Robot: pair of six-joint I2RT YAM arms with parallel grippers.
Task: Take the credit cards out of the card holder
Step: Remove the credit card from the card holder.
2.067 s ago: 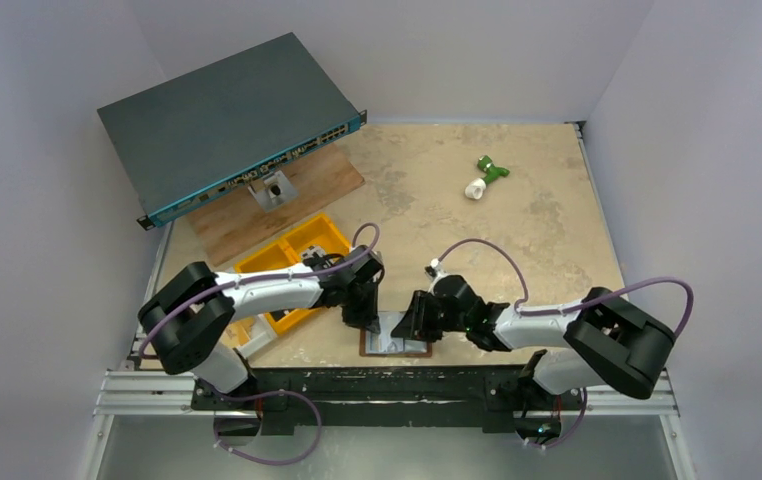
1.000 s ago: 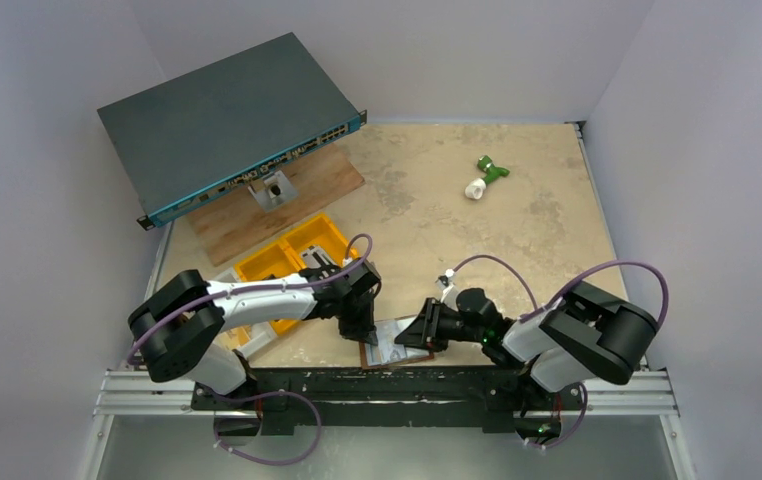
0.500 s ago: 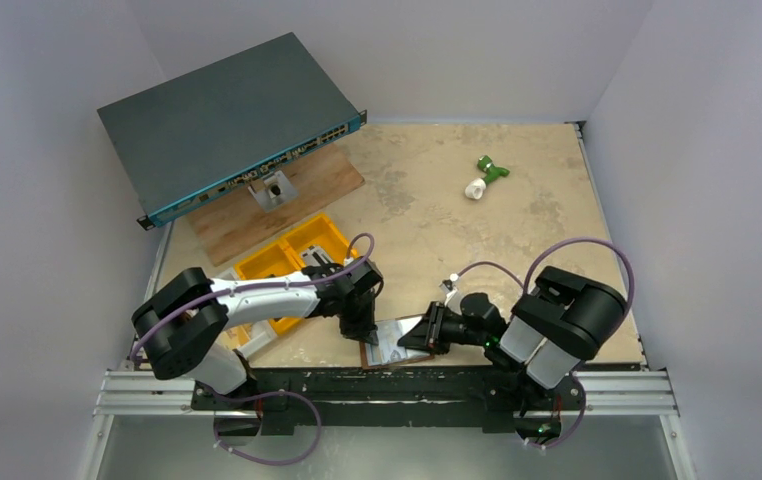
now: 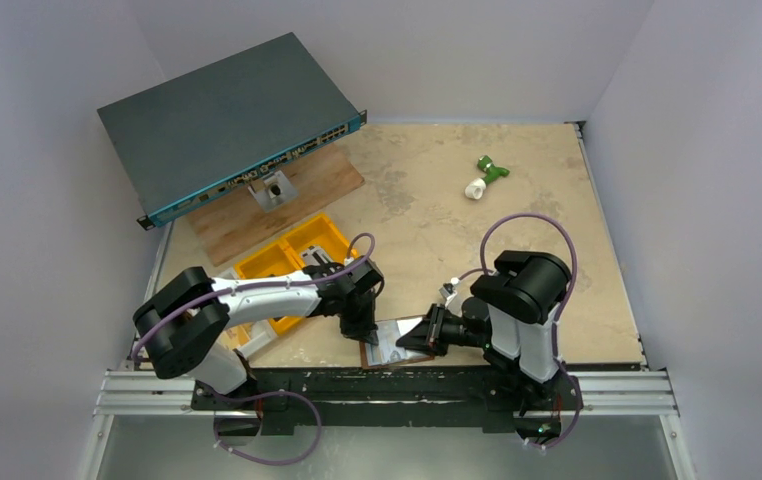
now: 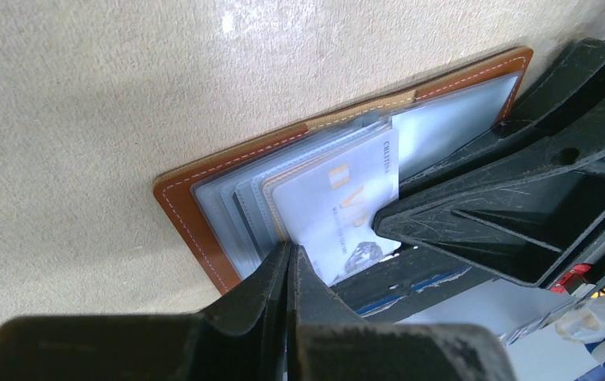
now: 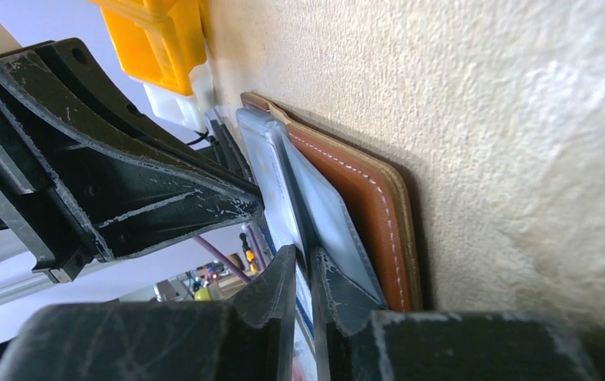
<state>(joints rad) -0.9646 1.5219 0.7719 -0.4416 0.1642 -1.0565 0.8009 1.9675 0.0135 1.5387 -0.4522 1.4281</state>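
The card holder [image 4: 368, 352] lies open at the table's near edge, brown leather [image 5: 196, 214] with several clear sleeves fanned out. A pale credit card [image 5: 335, 202] with gold lettering sticks out of a sleeve. My left gripper [image 4: 361, 328] is shut, and its tip [image 5: 290, 252] presses down on the sleeves at the holder's left part. My right gripper [image 4: 419, 338] comes in from the right. Its jaws [image 6: 306, 258] stand nearly together with the card's thin edge [image 6: 277, 186] between them, beside the brown cover [image 6: 371, 206].
A yellow bin [image 4: 282, 262] sits just behind the left arm, with a wooden board [image 4: 277, 205] and a dark network switch [image 4: 227, 120] further back left. A green and white object [image 4: 485, 178] lies at the far right. The table's near edge runs right under the holder.
My right arm's elbow has swung left over its base while its gripper stayed at the holder and its jaws narrowed on the card. The left arm has barely moved.
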